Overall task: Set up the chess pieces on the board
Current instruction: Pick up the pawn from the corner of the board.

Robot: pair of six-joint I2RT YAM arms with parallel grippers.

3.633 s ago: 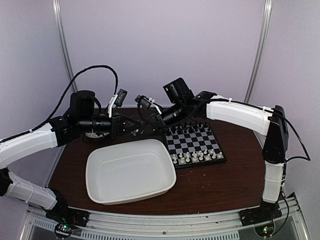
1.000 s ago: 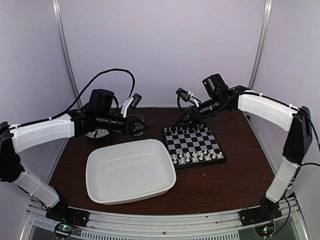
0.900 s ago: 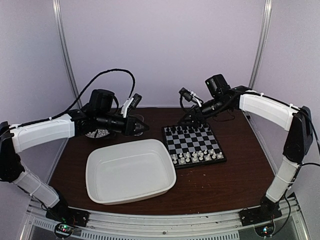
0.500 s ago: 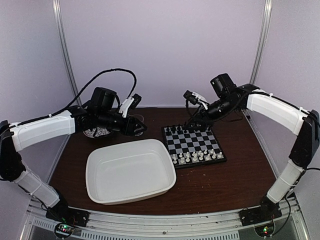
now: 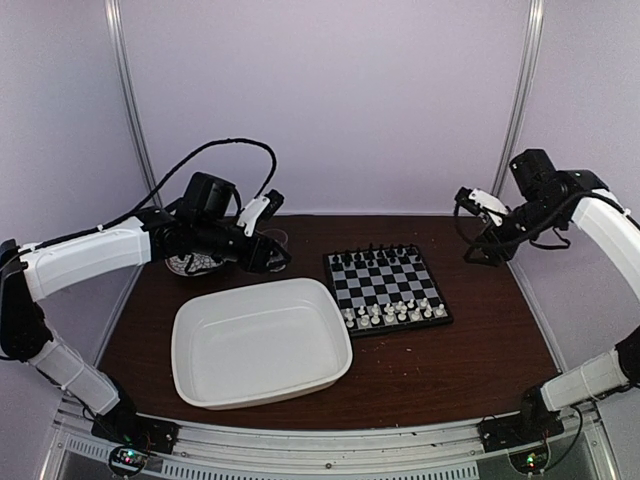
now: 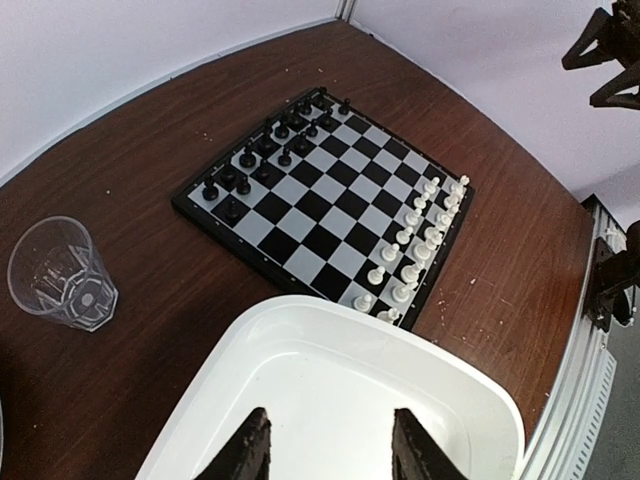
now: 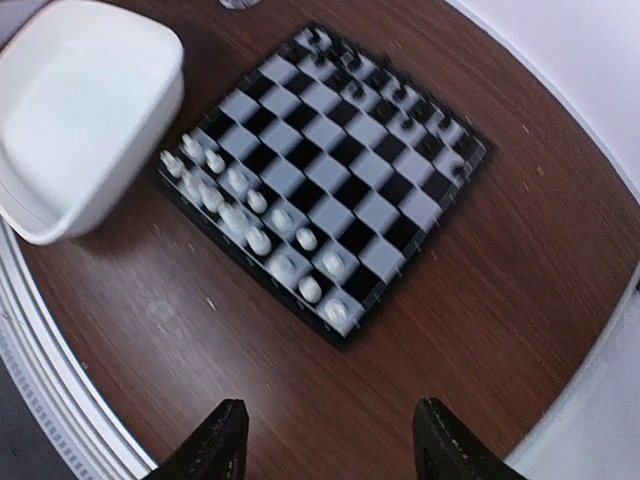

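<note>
The board [image 5: 386, 288] lies right of the table's middle. White chess pieces [image 5: 395, 313] fill its two near rows, and black ones [image 5: 375, 256] its two far rows. The left wrist view shows the board [image 6: 320, 205] and the white pieces [image 6: 415, 245] ahead of my left gripper [image 6: 330, 455], which hangs open and empty over the tray. That left gripper [image 5: 277, 256] is left of the board. My right gripper [image 5: 467, 232] is raised beyond the board's right edge, partly open and empty. From there the board [image 7: 320, 170] and white pieces [image 7: 255, 235] lie below my right gripper [image 7: 330, 445].
An empty white oblong tray [image 5: 250, 293] sits left of the board, touching its near left corner; it also shows as the tray [image 6: 300, 312] and the tray [image 7: 80, 100]. A clear plastic cup [image 6: 62, 275] stands at the back left, beyond the tray.
My right arm has swung from the board's far edge out to the right. My left gripper has gone from shut to open and come down lower.
</note>
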